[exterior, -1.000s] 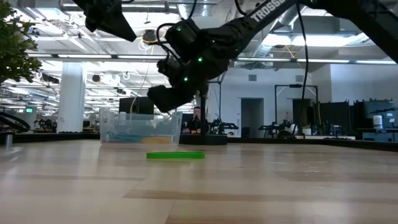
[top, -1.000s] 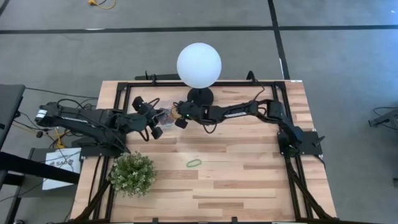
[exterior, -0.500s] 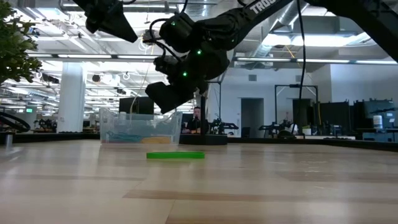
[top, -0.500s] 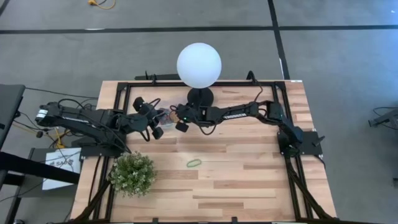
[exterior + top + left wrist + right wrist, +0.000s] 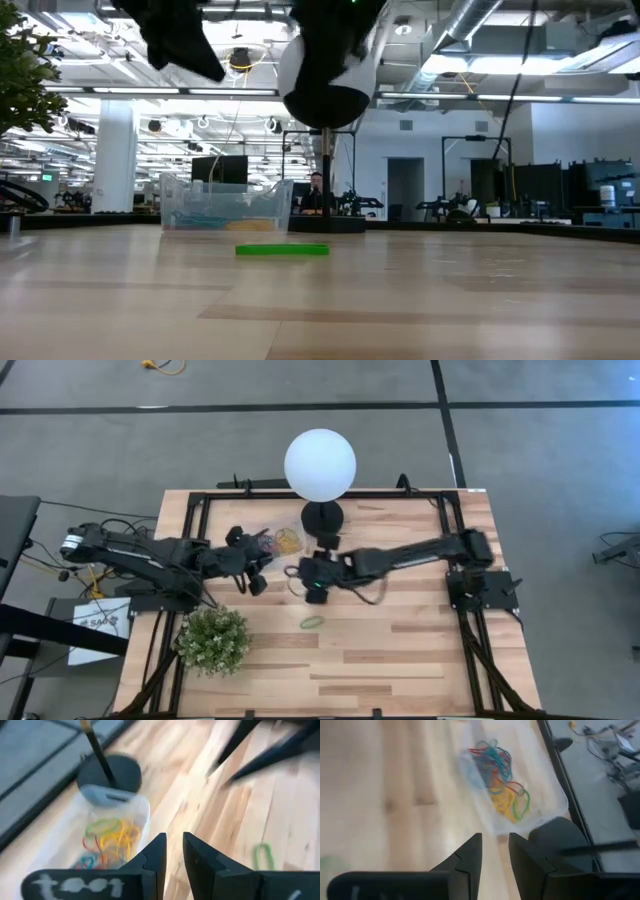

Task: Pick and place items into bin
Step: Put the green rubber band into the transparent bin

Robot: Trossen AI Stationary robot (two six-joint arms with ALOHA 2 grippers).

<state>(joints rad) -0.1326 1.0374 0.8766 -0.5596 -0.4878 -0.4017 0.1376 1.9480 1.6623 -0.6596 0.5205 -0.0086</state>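
The bin (image 5: 283,541) is a clear tub at the far middle of the table, beside the lamp's black base (image 5: 322,515). It holds several coloured rubber bands (image 5: 500,780). One green band (image 5: 313,622) lies flat on the wood nearer the front edge. My left gripper (image 5: 172,857) hovers just left of and nearer than the bin, its fingers slightly apart with nothing between them. My right gripper (image 5: 495,852) hangs above the table between the bin and the green band. It is open, with nothing between its fingers, and points back toward the bin.
A white globe lamp (image 5: 320,465) stands at the far middle, right behind the bin. A leafy potted plant (image 5: 213,640) sits near the front left corner. Bare wood stretches across the table's right half and front.
My right gripper has drawn back from over the bin toward the table's near edge and has risen. In the low view it now hangs higher and closer to the camera. The bin and the green band have stayed where they were.
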